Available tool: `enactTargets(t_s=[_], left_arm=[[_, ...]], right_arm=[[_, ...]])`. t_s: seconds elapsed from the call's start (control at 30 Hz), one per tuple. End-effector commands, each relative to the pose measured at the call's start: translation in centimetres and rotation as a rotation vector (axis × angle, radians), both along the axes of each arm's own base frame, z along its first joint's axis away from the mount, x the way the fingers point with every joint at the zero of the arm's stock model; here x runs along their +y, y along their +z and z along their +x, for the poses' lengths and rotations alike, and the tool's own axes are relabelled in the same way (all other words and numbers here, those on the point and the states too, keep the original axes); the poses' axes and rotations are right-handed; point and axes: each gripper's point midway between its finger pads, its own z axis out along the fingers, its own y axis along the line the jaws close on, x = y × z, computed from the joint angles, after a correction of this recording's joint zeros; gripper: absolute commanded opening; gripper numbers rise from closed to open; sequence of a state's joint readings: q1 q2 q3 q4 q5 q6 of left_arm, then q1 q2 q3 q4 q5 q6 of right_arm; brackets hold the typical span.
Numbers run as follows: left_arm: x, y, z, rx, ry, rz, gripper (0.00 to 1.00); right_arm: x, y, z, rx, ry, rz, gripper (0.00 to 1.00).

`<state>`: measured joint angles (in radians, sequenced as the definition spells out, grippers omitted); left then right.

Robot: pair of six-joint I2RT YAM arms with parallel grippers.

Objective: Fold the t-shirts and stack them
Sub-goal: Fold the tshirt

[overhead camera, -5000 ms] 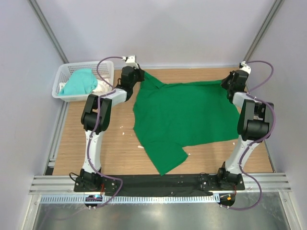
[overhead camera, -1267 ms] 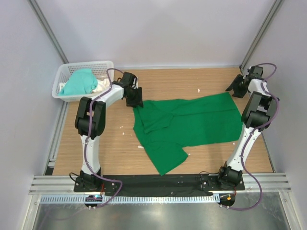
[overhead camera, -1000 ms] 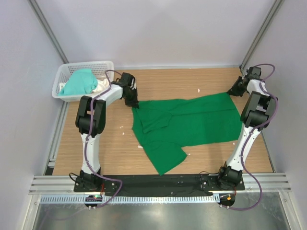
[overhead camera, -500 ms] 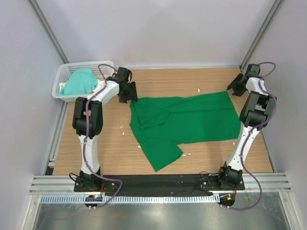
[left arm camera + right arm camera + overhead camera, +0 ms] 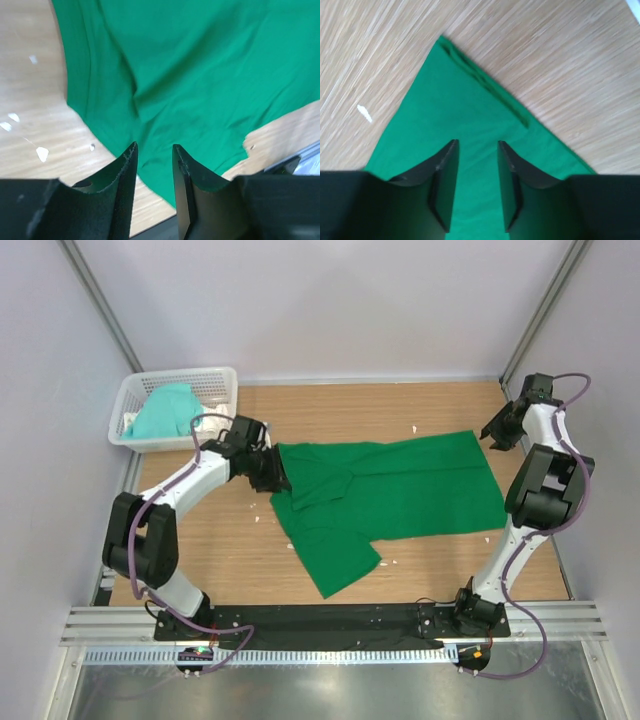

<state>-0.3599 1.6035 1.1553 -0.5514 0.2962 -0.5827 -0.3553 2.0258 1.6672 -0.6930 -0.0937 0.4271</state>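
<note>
- The wooden table (image 5: 400, 405) is showing a bare strip along its far edge, behind the shirt. More bare wood is showing at the near left, between the shirt and the left arm's base.
- The emerald green t-shirt (image 5: 400, 485) is lying spread across the middle of the table, its long side running left to right. One sleeve is pointing toward the near edge.
- The left gripper (image 5: 272, 472) is hovering over the shirt's rumpled left end. Its fingers (image 5: 125, 170) are standing slightly parted, with nothing between them.
- The right gripper (image 5: 497, 435) is hanging just beside the shirt's far right corner. Its fingers (image 5: 445, 175) are parted and empty above that corner.
- The mint-teal t-shirt (image 5: 165, 412) is sitting bunched in the white lattice basket (image 5: 228, 375) at the far left corner, apart from both grippers.
- Small white flecks (image 5: 414, 428) are lying on the wood.
- Pale grey walls (image 5: 330, 300) are enclosing the table on three sides, and a metal rail (image 5: 560, 618) is running along the near edge.
</note>
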Motion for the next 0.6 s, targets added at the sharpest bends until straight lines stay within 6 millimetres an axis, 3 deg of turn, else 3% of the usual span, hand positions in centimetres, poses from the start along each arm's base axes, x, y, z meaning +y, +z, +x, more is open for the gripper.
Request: enactTargets(t_s=[0.0, 0.13, 0.3, 0.57], left_arm=[[-2.2, -0.4, -1.1, 0.036, -0.03, -0.107, 0.35], [-2.6, -1.8, -1.5, 0.07, -0.041, -0.125, 0.44], [-2.9, -4.1, -1.4, 0.118, -0.031, -0.125, 0.42], [-2.7, -5.4, -1.3, 0.148, -0.013, -0.099, 0.39]], right_arm=[[1.3, 2.8, -0.8, -0.069, 0.035, 0.018, 0.4], [2.0, 3.4, -1.8, -0.092, 0.05, 0.021, 0.4], [2.4, 2.8, -3.0, -0.069, 0.057, 0.025, 0.4], [2.5, 2.8, -3.4, -0.075, 0.065, 0.018, 0.4]])
